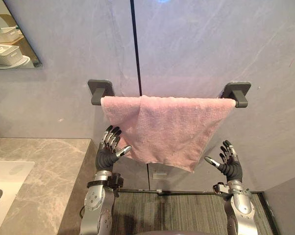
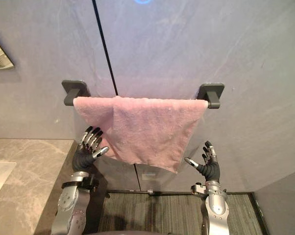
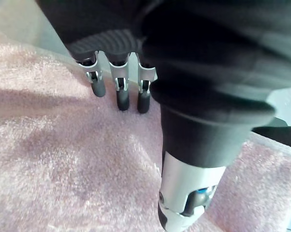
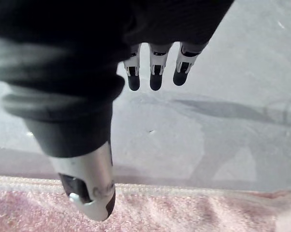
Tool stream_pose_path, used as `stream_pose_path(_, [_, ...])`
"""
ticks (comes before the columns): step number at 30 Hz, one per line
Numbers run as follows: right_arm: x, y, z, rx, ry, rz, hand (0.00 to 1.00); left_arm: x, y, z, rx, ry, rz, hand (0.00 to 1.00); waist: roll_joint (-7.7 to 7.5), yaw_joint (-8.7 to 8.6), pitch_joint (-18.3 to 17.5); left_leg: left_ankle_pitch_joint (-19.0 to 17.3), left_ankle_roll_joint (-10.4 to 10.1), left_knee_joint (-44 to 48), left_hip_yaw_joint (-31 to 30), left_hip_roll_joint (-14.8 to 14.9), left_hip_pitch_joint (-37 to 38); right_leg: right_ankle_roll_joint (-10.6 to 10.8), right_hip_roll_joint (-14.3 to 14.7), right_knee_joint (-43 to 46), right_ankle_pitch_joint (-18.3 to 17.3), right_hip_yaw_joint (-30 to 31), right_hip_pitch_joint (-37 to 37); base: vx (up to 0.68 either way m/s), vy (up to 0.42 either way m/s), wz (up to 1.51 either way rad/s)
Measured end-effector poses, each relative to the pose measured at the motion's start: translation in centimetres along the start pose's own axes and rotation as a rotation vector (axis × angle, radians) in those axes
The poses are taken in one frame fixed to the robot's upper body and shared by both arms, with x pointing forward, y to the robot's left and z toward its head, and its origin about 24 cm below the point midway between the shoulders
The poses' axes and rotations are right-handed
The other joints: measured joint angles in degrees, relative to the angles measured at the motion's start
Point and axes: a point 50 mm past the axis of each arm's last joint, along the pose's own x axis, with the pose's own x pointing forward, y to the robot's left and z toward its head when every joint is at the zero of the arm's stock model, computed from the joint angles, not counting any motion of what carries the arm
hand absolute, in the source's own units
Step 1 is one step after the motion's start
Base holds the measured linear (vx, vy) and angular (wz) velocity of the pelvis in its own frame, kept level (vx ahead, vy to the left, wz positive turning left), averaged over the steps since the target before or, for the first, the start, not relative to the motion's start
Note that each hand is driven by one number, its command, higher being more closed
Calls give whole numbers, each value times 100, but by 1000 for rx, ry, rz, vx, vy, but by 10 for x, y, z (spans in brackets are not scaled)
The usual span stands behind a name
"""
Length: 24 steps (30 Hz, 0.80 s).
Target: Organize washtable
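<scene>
**Towel (image 1: 162,129) hangs skewed on its rail (image 1: 238,95)**

From the head, left eye: the towel is pink looped terry, soft and nubby, folded over a dark grey rail with squared brackets on a pale, marbled grey wall (image 1: 201,44). Its lower edge runs on a slant and ends in one low corner. The left hand (image 1: 109,147) is raised beside the towel's shorter side, fingers straight and relaxed. Its thumb tip sits right at the hem, and I cannot tell whether it touches. Outward of that hand lies a veined stone countertop (image 1: 44,166) with a white basin (image 1: 5,178) set in it.

Right eye: the right hand (image 2: 208,166) is up just outside the low corner. Its fingers are spread and its thumb points toward the corner, clear of the cloth. A striped grey mat (image 2: 162,210) lies below both hands.

Left wrist: straight fingers (image 3: 120,94) with dark tips sit close over the fuzzy pink pile. The thumb (image 3: 184,193) is stretched out and grasps nothing.

Right wrist: the hand's fingers are loose and straight in front of the bare wall, and its thumb hangs over the towel's stitched edge. The hand is released and empty.
</scene>
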Motion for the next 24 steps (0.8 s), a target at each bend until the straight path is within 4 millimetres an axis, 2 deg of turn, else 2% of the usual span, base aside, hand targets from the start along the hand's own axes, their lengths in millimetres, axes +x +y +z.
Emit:
stream_pose_path(9, [-10,4,-9,0,43,32,0,-18,4,-8,18,58,26,0,9,11,-3,0,0,16,-2,4,-35,0,-2,14,0,-4,1,0,0,0])
stream_pose_path(19, [-25,12,-23,-2,114,66,0,-38,12,-44,62,228,104,0,11,38,-5,0,1,26,-45,21,-36,7,-26,66,-25,-61,6,0,0,1])
stream_pose_path(22, [-29,11,-31,-28,149,65,0,-45,17,-56,99,288,134,0,11,56,-5,1,0,32,-61,20,-35,13,-37,122,-63,-91,-3,-10,-6,5])
stream_pose_path(24, [-34,9,-42,-62,204,52,0,-50,20,-66,133,338,153,0,0,89,-12,0,0,35,-88,19,-34,13,-43,128,-78,-122,-9,-35,-17,7])
